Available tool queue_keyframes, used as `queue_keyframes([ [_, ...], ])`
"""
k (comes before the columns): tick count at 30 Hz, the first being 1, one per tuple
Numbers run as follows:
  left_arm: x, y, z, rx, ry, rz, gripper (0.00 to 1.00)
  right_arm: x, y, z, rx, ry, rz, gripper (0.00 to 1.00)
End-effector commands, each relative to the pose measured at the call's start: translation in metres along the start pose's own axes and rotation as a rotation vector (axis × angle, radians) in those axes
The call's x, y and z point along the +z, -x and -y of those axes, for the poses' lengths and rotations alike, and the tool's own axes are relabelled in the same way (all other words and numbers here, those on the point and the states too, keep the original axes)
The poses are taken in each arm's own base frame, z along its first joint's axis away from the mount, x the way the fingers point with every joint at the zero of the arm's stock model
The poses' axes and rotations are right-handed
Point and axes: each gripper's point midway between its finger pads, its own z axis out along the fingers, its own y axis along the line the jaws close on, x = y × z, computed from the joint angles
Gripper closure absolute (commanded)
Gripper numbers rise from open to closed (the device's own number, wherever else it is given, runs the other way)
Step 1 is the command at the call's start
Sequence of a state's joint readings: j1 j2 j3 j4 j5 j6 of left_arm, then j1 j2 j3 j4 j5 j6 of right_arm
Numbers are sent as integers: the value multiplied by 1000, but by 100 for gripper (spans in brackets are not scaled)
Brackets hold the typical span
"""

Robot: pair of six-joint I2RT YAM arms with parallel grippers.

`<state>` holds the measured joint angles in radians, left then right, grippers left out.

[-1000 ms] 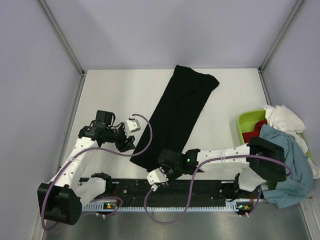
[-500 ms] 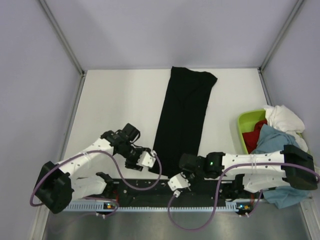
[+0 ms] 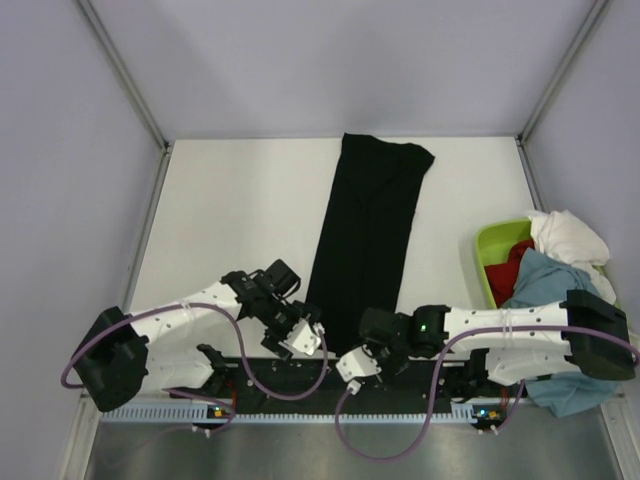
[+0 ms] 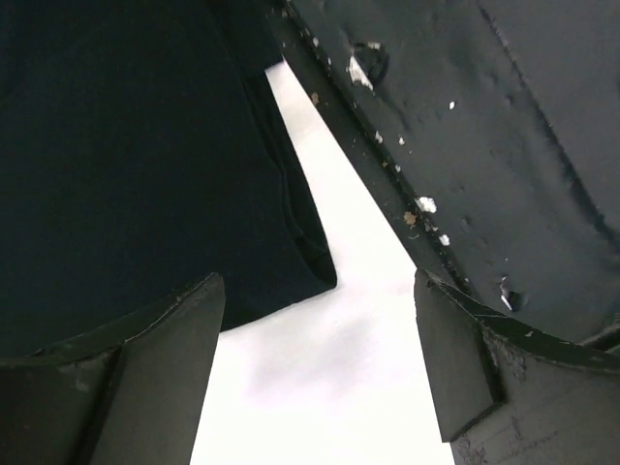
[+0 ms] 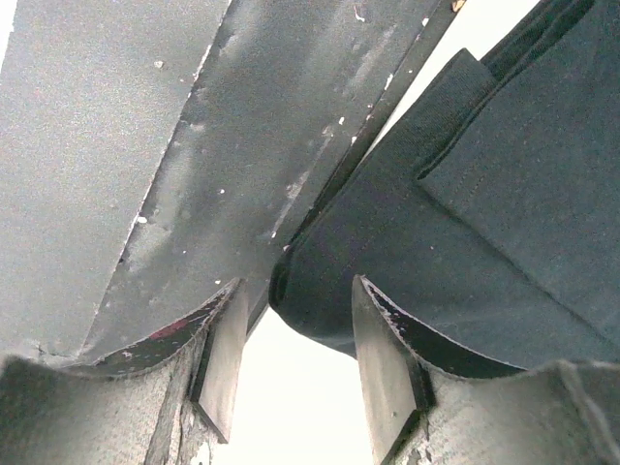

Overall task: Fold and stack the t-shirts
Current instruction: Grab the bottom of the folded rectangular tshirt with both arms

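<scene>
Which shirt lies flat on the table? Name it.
The black t-shirt, spread in a long strip; the white, teal-blue and red ones sit bunched at the green basket.

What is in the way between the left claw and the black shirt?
Nothing that shows. The left claw is open, and the black shirt has its corner right in front of it, with only bare white table between.

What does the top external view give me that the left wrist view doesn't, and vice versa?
Only top external: the black t-shirt laid out as a long strip, the right hand, and the green basket heaped with other shirts. Only left wrist: that shirt's near corner lying flat on the table, bare table showing between the open fingers of the left hand. Both: the black t-shirt, left hand and table.
</scene>
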<state>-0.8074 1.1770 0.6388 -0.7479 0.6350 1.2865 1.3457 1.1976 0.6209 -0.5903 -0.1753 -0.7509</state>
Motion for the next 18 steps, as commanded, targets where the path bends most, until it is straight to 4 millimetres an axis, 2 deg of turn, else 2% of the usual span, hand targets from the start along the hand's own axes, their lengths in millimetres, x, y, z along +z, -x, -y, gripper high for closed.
queue_keyframes([
  [1,12,-16,-13,63,43,-52,18,2,5,7,-7,-27,19,53],
  [4,18,-28,-25,53,87,-95,24,11,6,9,7,-18,7,53],
  [9,25,-39,-16,31,49,-117,44,21,-5,1,19,30,-39,60],
  [11,27,-45,-13,28,46,-136,57,19,-8,2,23,16,-49,68],
  [12,27,-47,-13,27,52,-149,64,18,-9,3,25,7,-55,76],
  [15,23,-54,-21,1,95,-194,94,12,-12,10,34,-41,-72,99],
  [16,20,-56,-27,-9,125,-210,100,9,-13,14,40,-63,-77,100],
  [18,13,-57,-40,-23,178,-241,100,2,-11,23,84,-97,-57,100],
])
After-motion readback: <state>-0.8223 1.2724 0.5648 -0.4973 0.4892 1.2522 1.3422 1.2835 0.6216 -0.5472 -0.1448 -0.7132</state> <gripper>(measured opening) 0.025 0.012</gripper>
